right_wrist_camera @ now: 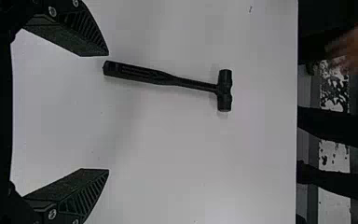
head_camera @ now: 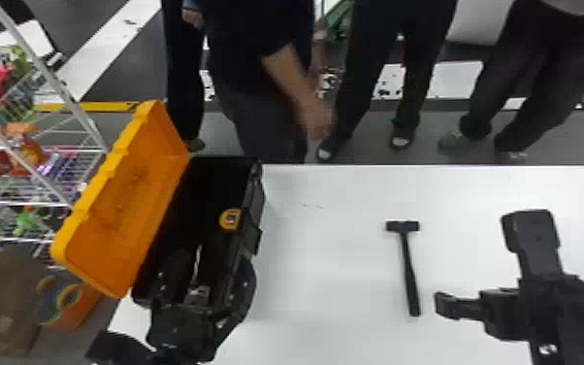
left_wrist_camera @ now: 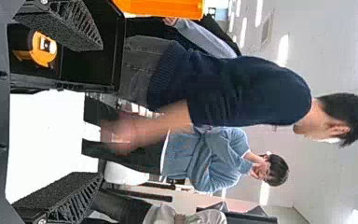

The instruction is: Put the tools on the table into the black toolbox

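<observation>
The black toolbox (head_camera: 218,182) stands at the table's left with its orange lid (head_camera: 121,194) swung open to the left. At its near end is my left gripper (head_camera: 214,259), open, one finger over the inside and the other by the right wall. In the left wrist view, the left gripper (left_wrist_camera: 100,111) has nothing between its fingers; the toolbox (left_wrist_camera: 93,70) lies beyond. A black hammer (head_camera: 408,267) rests on the table, head toward the far edge. My right gripper (head_camera: 487,267) is open to its right. In the right wrist view, the hammer (right_wrist_camera: 163,78) lies ahead of the open right gripper (right_wrist_camera: 108,112).
A round yellow piece (head_camera: 230,219) shows inside the toolbox; I cannot tell whether it is loose. The white table (head_camera: 334,272) stretches right from the toolbox. A wire rack (head_camera: 77,131) stands beyond the lid at left, above a brown bag (head_camera: 5,301).
</observation>
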Tool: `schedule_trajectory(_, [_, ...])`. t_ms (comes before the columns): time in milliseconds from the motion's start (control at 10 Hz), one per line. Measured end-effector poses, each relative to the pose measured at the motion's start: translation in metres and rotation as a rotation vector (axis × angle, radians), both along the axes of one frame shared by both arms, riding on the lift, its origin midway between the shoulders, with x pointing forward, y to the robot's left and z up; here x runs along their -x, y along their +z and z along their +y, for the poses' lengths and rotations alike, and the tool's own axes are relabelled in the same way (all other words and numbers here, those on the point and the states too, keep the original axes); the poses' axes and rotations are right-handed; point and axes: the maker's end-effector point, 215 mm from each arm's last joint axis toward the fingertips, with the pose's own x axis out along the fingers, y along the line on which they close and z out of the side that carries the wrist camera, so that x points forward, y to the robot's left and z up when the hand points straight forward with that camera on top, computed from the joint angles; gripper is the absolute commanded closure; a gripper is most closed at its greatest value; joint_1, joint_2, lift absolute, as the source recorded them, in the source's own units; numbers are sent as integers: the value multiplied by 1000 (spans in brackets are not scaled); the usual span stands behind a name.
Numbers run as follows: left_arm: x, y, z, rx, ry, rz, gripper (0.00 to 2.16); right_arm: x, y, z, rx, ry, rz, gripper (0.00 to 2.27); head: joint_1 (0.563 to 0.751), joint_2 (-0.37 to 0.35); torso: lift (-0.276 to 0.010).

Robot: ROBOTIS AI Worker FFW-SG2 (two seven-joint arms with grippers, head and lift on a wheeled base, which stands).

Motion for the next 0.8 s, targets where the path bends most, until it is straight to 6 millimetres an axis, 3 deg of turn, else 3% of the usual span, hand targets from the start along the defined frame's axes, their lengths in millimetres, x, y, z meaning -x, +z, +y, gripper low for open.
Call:
schedule_trajectory(400, [-8,0,-13,1,-25,3,29,-21,-23,6,32,2,57,124,695,188,-39])
schedule_trajectory(800, [-19,1,-24,0,-54,7,29,-46,-17,17,83,27,66,124,695,167,-39])
